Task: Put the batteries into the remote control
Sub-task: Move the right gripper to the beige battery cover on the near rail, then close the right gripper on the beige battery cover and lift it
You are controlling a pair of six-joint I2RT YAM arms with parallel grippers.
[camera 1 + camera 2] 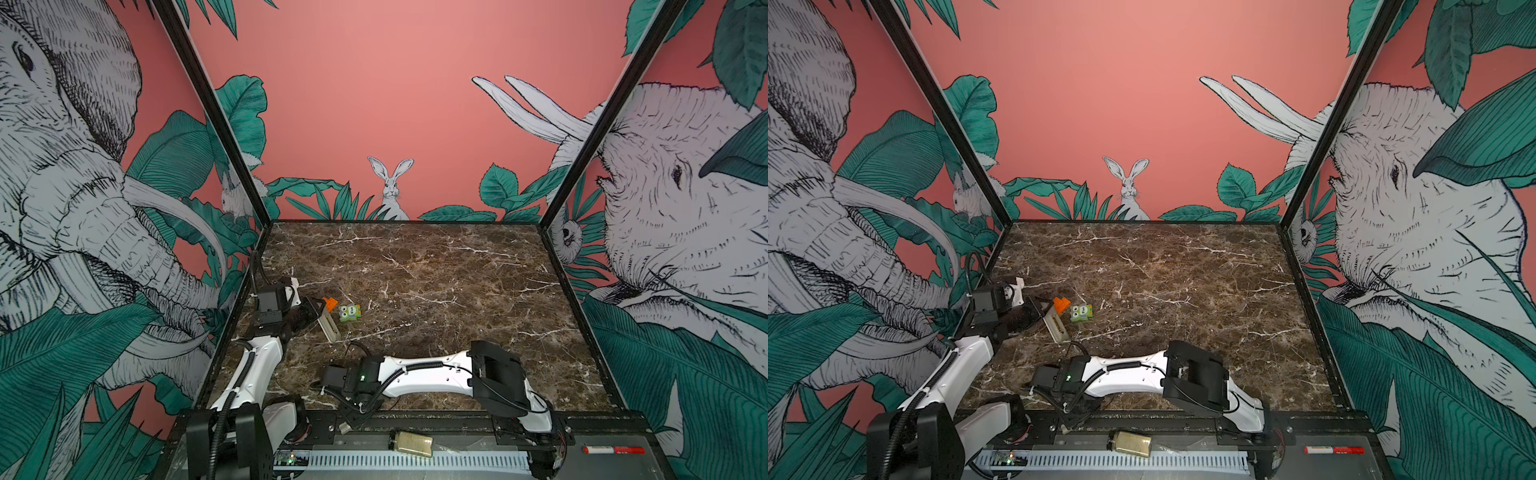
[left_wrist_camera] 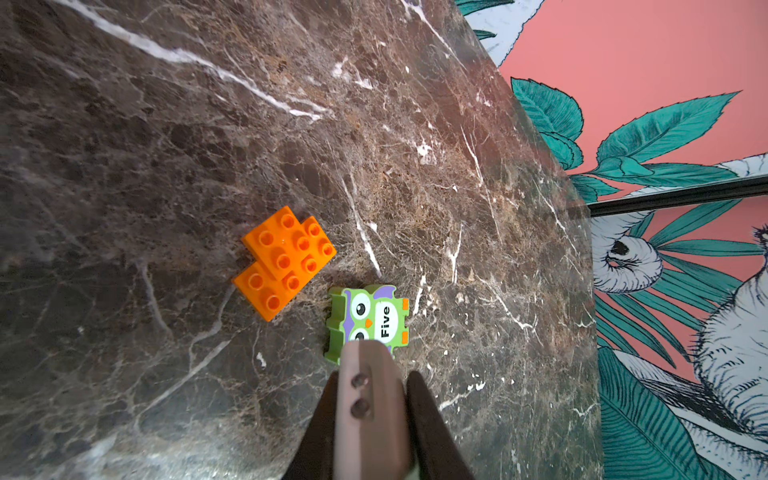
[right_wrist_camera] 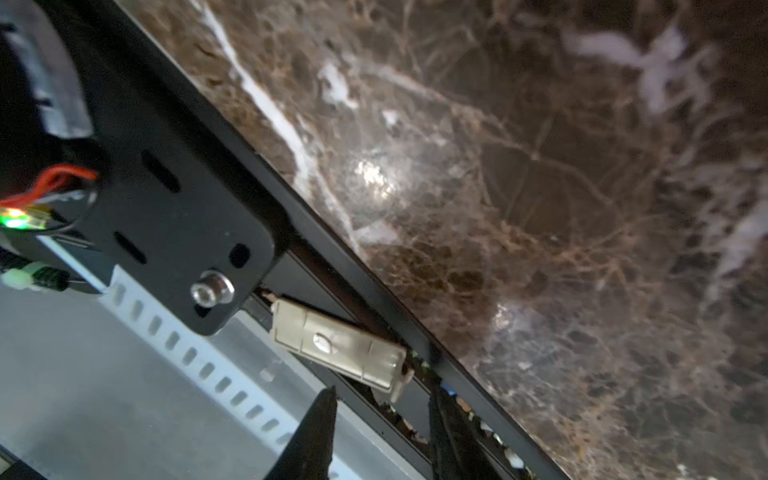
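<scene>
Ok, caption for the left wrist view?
Left gripper shut on the remote control above a marble table with green owl block and orange brick.

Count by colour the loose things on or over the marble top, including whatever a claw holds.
Orange: 1, the brick cluster
Green: 1, the owl block
Grey-beige: 1, the remote control, gripped in the left claw
Total: 3

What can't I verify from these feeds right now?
Batteries: seen in no view.
Remote control recess: too small in both top views to tell if loaded; left wrist view shows only its edge, clamped in the left gripper.
Right gripper: in both top views, fingertips indistinct against the dark front rail.
</scene>
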